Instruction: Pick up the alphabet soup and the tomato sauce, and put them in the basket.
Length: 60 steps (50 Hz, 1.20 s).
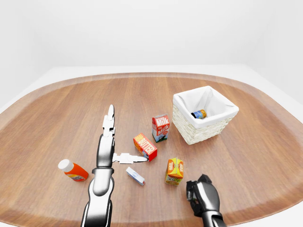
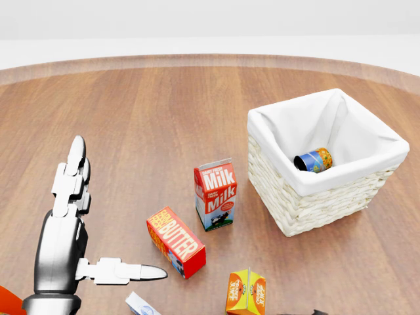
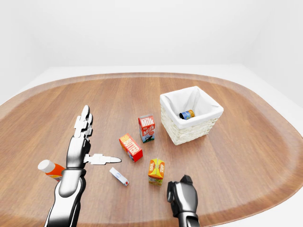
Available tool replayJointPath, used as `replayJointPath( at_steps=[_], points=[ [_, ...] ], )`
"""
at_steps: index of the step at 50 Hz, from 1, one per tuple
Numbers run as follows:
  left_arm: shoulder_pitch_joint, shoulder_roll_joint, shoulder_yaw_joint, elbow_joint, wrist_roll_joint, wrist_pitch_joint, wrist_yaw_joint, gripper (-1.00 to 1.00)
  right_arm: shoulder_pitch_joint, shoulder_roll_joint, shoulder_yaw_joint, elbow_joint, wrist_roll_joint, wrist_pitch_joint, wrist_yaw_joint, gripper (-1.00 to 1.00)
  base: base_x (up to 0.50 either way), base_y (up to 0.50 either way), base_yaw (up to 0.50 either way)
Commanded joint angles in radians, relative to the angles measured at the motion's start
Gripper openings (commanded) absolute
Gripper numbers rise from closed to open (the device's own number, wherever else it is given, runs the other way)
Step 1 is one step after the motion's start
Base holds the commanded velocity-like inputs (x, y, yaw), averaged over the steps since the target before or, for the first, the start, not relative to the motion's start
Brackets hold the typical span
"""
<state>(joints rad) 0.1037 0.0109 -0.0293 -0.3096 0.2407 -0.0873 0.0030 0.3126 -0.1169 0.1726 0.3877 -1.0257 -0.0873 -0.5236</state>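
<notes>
1 can [image 2: 313,159] already lies in the basket [image 2: 308,197], on its side, long axis roughly level, running left-right in the head view, 1 round end toward the view's left. Label is blue and orange w/ text too small to read, so you can't tell if it's the alphabet soup or the tomato sauce. By my read, that's 1 of 2 done, 1 left.

No 2nd can shows on the worktop [image 1: 57,118]. What's out there: milk carton [image 2: 215,194] upright, butter box [image 2: 176,241] lying beside it, small orange carton [image 1: 174,170], a flat white-blue packet [image 1: 135,176], and an orange bottle w/ white cap [image 1: 72,170] lying at left. None looks like a can, so you may need to look around.

Left robot hand [image 1: 111,142] is spread flat, fingers straight, thumb out sideways toward the butter box, holding nothing. Right robot hand [image 1: 201,194] sits low at the bottom edge, fingers curled in toward the palm; can't tell if anything's inside.
</notes>
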Motion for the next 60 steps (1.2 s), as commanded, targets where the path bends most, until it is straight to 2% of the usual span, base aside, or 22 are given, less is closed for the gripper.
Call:
replayJointPath(
  at_steps=[1,10,18,32,60],
  points=[
    [0.006,-0.001,0.002,-0.014,0.005,0.0,0.006,1.0,0.026,-0.002,0.003,-0.047,0.032,0.0,0.0,-1.0,0.0,0.0,0.0],
    [0.006,-0.001,0.002,-0.014,0.005,0.0,0.007,1.0,0.116,-0.003,-0.029,-0.261,0.177,0.0,0.008,-1.0,0.0,0.0,0.0],
    [0.006,-0.001,0.002,-0.014,0.005,0.0,0.007,1.0,0.171,0.02,-0.115,-0.461,0.365,0.0,0.215,-1.0,0.0,0.0,0.0],
    [0.005,-0.001,0.002,-0.014,0.005,0.0,0.007,1.0,0.201,0.099,-0.228,-0.631,0.54,0.0,0.453,-1.0,0.0,0.0,0.0],
    [0.006,-0.001,0.002,-0.014,0.005,0.0,0.007,1.0,0.223,0.202,-0.347,-0.922,0.767,0.0,0.721,-1.0,0.0,0.0,0.0]
  ],
)
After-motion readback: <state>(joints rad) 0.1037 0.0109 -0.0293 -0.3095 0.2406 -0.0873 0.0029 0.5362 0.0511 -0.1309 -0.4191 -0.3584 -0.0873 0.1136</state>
